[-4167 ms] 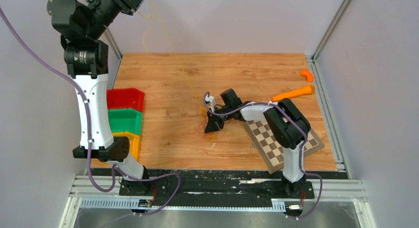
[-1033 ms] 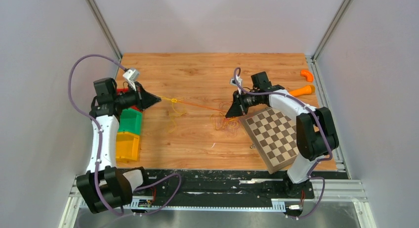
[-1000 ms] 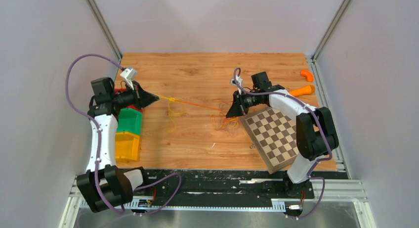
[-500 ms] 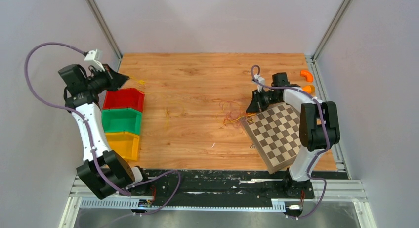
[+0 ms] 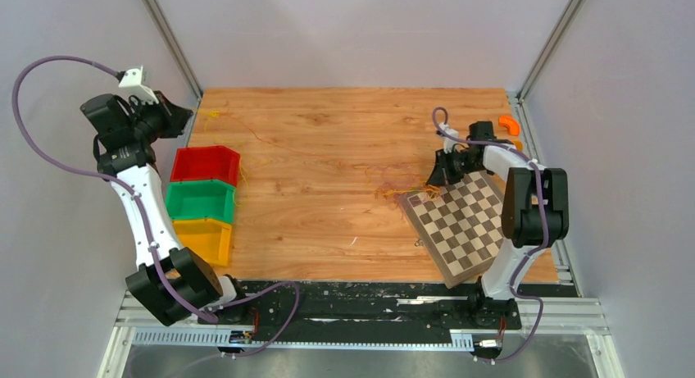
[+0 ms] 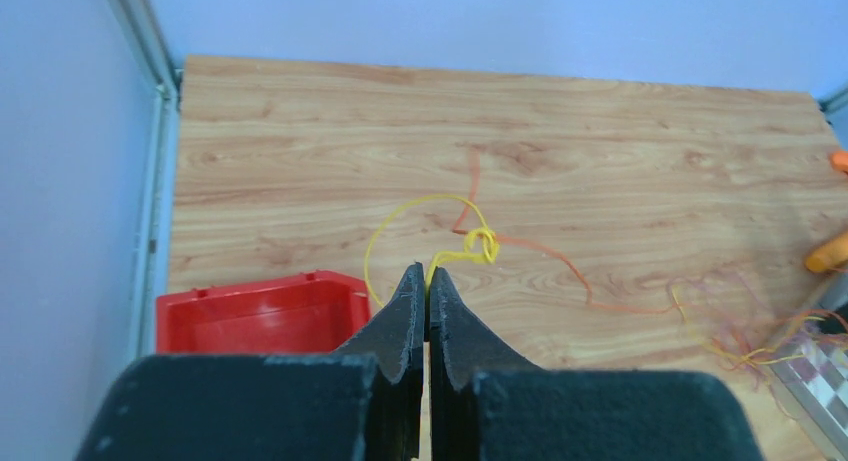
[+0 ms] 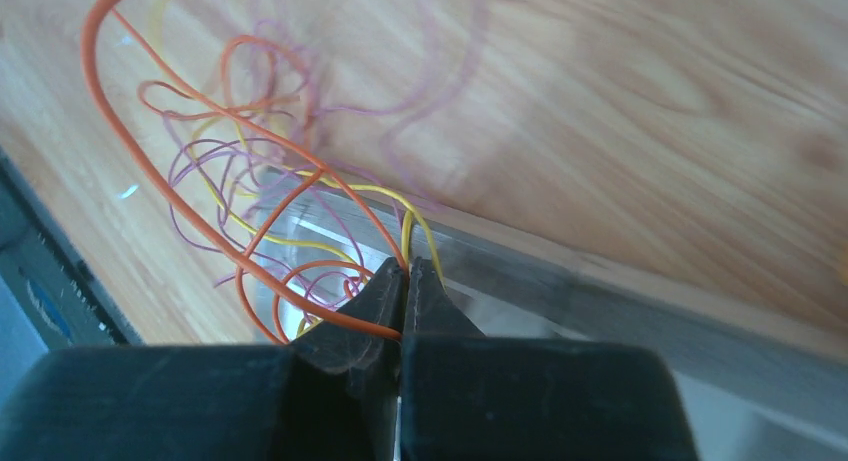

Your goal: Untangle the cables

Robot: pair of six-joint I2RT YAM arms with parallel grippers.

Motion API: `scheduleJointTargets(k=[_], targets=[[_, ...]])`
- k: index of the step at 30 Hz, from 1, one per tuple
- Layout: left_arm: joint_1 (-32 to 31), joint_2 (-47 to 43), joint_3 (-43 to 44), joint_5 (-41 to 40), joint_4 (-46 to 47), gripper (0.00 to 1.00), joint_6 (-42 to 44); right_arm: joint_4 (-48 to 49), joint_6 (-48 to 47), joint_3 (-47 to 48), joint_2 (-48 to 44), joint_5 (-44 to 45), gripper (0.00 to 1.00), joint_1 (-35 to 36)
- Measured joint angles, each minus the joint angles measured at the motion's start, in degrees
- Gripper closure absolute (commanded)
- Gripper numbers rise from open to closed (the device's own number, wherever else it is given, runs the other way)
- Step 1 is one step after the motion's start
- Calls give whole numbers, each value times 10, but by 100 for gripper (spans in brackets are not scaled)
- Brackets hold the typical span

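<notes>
Pinching the end of a yellow cable [image 6: 480, 246], the left gripper [image 6: 427, 273] has its jaws pressed flat together, the strand coming out right at their tips. Just beyond the tips the yellow cable curls into a small knot. An orange cable [image 6: 575, 278] passes through that knot and wanders off ahead and to the right of the jaws, toward a loose tangle [image 6: 740, 341]. A red bin [image 6: 260, 311] sits just below and to the left of the jaws.

The right gripper [image 7: 405, 269] is likewise closed, clamping yellow and orange strands between its tips. Orange loops and pale purple strands [image 7: 310, 101] fan out ahead and to the left of them over the wooden table [image 7: 650, 101]. The edge of the checkerboard [image 7: 620, 301] lies directly beneath the jaws.

From above, the left gripper [image 5: 182, 116] has drawn farther back and outward than half a second ago and now hangs off the table's far left corner. The right gripper [image 5: 434, 177] has slid farther right along the far edge of the checkerboard [image 5: 463, 222]. A second ago the two were much nearer each other, with one strand taut between them. The tangle [image 5: 393, 181] has followed the right jaws and rests just to their left.
</notes>
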Motion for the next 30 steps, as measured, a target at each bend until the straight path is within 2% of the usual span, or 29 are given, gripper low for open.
scheduleJointTargets(k=[2,3,6,7,8,11,14,16,18,23,25,26,28,29,30], targets=[[6,4,11,-9,0,100,0,1,5,4,0,5,99,-34],[9,5,15,-7,1,100,0,3,6,6,0,6,89,-47],[8,8,15,38,2,100,-7,-4,7,10,0,-3,43,-68],[0,8,15,58,1,100,-7,-15,2,13,0,-15,32,-60],[-9,8,15,74,-2,100,-6,-22,5,16,0,-25,26,-48],[-83,1,6,117,-15,100,2,-39,-1,34,-1,-50,16,16],[-163,-15,-16,144,-28,100,-1,-41,10,57,-11,-67,10,82],[-212,-26,-30,156,-31,100,-9,-37,25,81,-24,-76,1,128],[-243,-36,-41,158,-28,100,-22,-25,46,109,-38,-78,0,171],[-302,-46,-59,155,-18,100,-54,47,99,188,-52,-66,0,271],[-326,-46,-66,152,-15,100,-64,76,117,214,-50,-57,6,305],[-334,-46,-68,152,-14,100,-67,85,123,225,-47,-55,15,316],[-346,-46,-72,151,-12,100,-75,105,132,254,-33,-50,56,333],[-350,-46,-73,151,-12,100,-78,116,134,265,-24,-47,88,336],[-351,-46,-73,150,-12,100,-82,124,136,272,-15,-41,99,338]])
